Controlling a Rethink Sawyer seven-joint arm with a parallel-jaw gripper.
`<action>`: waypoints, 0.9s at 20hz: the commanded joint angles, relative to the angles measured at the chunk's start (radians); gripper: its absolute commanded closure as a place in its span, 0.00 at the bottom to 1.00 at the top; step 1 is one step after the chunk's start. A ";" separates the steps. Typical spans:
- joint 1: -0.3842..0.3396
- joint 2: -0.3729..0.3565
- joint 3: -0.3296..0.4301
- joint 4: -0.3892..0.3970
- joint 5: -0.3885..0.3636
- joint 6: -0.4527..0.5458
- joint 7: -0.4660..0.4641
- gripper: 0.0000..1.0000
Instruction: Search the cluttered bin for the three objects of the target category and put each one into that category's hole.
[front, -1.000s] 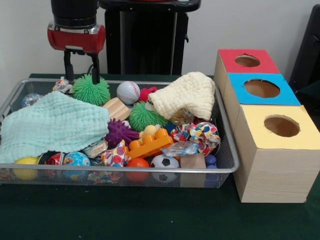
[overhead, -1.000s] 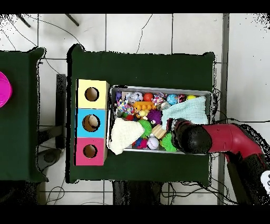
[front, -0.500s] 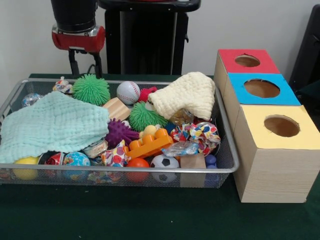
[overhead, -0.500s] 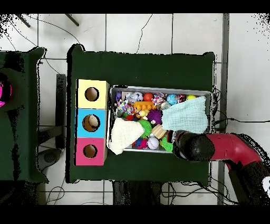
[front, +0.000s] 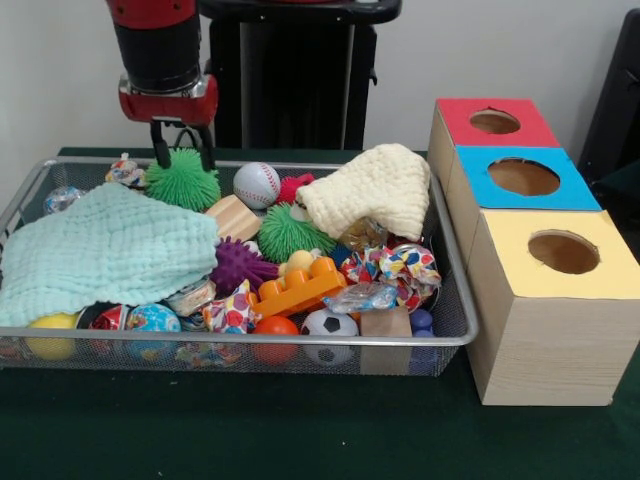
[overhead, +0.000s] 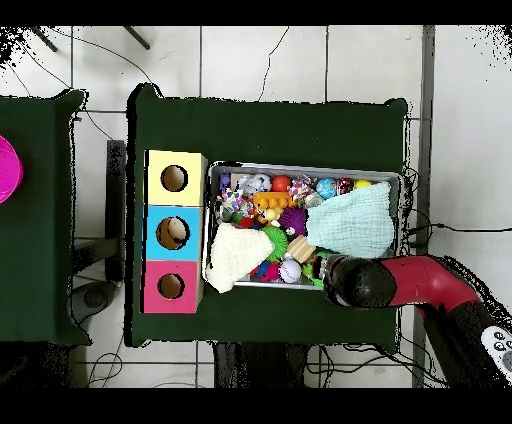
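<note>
The wire-mesh bin (front: 250, 341) is full of toys; it also shows in the overhead view (overhead: 300, 166). My gripper (front: 182, 160) is open and empty, its fingers apart just over the top of a green spiky ball (front: 183, 185) at the bin's far left. In the overhead view the red wrist (overhead: 352, 281) hides the gripper at the bin's rim. No plush animal toy shows clearly. A small yellow rounded thing (front: 298, 261) sits behind the orange brick (front: 300, 288); I cannot tell what it is. The red-topped box's hole (front: 494, 121) is at the far right and also shows in the overhead view (overhead: 170, 286).
A mint cloth (front: 105, 250) covers the bin's left part and a pale yellow cloth (front: 375, 190) its far right. A baseball (front: 257, 184), a second green spiky ball (front: 285, 232) and a purple one (front: 238, 265) lie between. Blue-topped (front: 480, 190) and yellow-topped (front: 600, 270) boxes stand nearer.
The gripper shifted a little right in the front view and came down over the green spiky ball. Overhead, the wrist drew back off the mint cloth to the rim.
</note>
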 joint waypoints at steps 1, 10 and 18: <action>0.020 0.084 -0.008 -0.030 -0.145 -0.026 -0.219 0.00; 0.207 -0.027 -0.166 -0.027 -0.439 -0.217 0.149 0.00; 0.365 -0.041 -0.332 -0.080 -0.522 -0.297 0.307 0.00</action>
